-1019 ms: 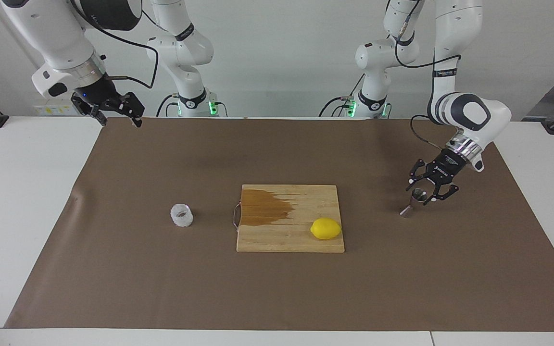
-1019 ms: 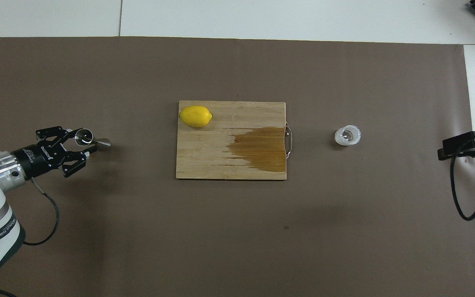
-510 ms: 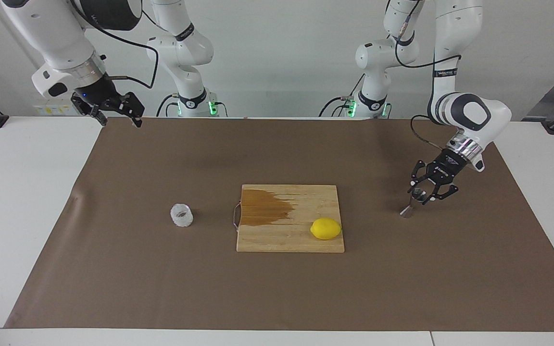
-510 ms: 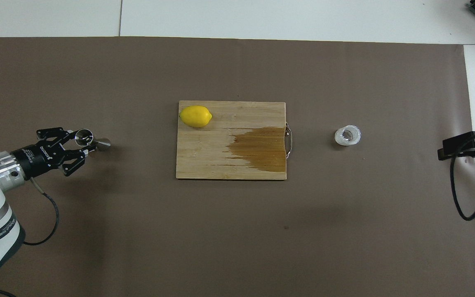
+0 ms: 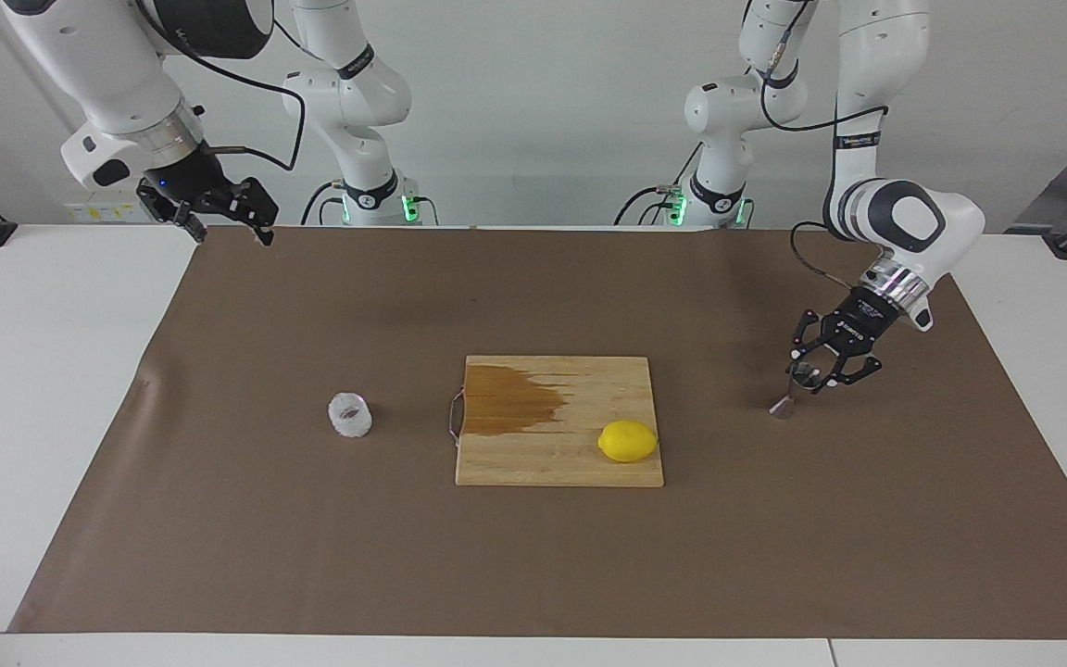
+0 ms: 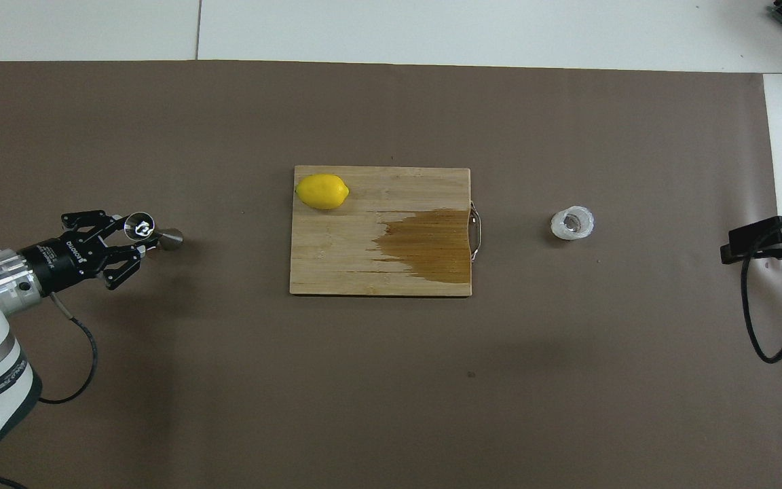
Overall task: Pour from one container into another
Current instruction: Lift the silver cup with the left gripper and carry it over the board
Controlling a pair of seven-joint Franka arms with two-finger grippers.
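Observation:
The steel jigger (image 5: 795, 391) stands on the brown mat toward the left arm's end of the table. My left gripper (image 5: 809, 374) is shut on its upper cone; the overhead view shows the jigger (image 6: 160, 234) with the left gripper (image 6: 138, 234) around its rim. The whitish textured glass cup (image 5: 350, 415) stands upright on the mat toward the right arm's end, also seen as the cup (image 6: 572, 224) from above. My right gripper (image 5: 231, 230) hangs open over the mat's edge near the robots, away from the cup.
A wooden cutting board (image 5: 589, 384) lies at the mat's middle between cup and jigger, with a dark wet stain and a wire handle at the cup's end. A lemon (image 5: 627, 441) rests on the board corner toward the jigger.
The left gripper's fingers have closed in on the jigger's upper cone. The right arm, cup, board and lemon have not moved.

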